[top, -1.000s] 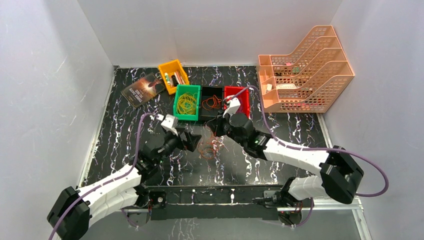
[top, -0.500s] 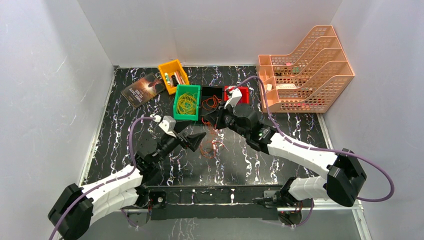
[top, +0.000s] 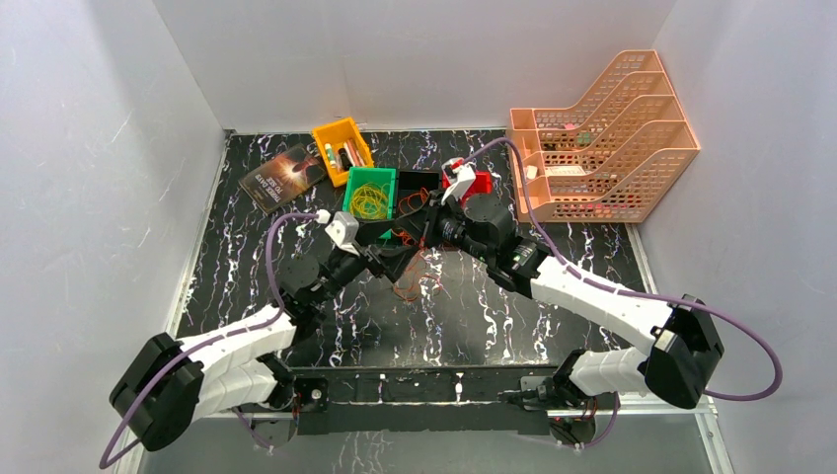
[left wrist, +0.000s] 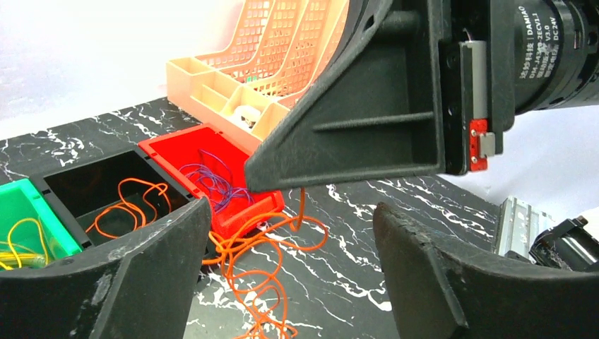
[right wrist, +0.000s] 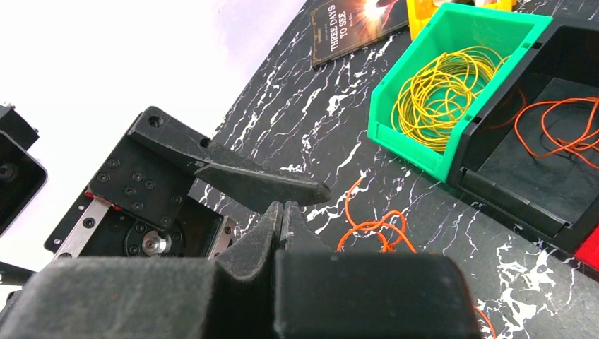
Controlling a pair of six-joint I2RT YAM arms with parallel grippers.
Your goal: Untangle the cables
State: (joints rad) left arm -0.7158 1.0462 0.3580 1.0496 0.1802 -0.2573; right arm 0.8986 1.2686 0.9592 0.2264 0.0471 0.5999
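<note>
Two hands meet over the loose orange cables [left wrist: 236, 248], which lie on the desk [left wrist: 410, 194] just in front of the black bin [left wrist: 176, 152], partly lifted. My right hand [left wrist: 256, 182] is clenched, and one orange strand runs up to its tip. I judge that strand pinched and held up so it can be drawn out of the knot. My left hand [left wrist: 289, 233] is released, jaws wide, with the cables between and below them, placed, I judge, to take the rest.

You have orange cables [left wrist: 236, 248] on a black table [top: 237, 247] veined white. The green bin [right wrist: 406, 141] holds yellow loops [right wrist: 434, 92], beside a black bin [right wrist: 523, 205] and a red bin [left wrist: 247, 215].
</note>
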